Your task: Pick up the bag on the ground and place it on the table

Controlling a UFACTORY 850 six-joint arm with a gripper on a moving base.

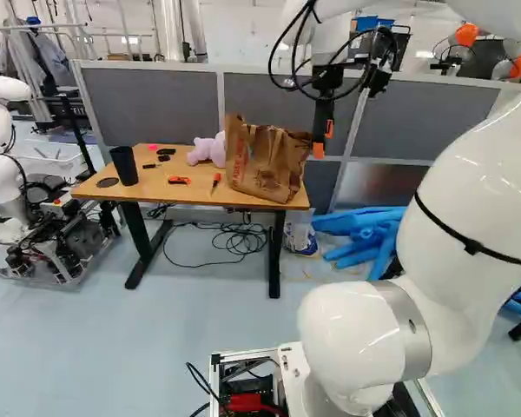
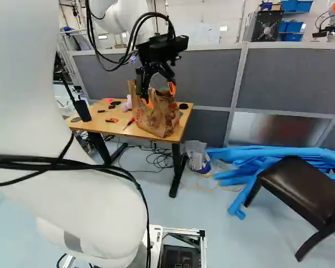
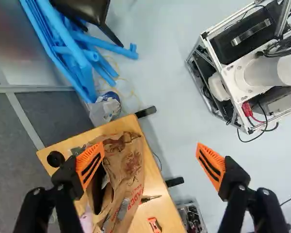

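Right base view: paper bag (image 2: 163,120), black cup (image 2: 82,110) on table (image 2: 96,128); bag's contents unclear; pincer (image 2: 159,96) released, fingers apart.

Got a wood-topped bench (image 1: 154,190) near grey partition panels (image 1: 152,104), pale bluish floor (image 1: 182,339), plus a dark chair (image 2: 302,190) over at the right base view's right.

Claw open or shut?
Open: in the wrist view the claw has its two orange pads wide apart, with nothing gripped between them.
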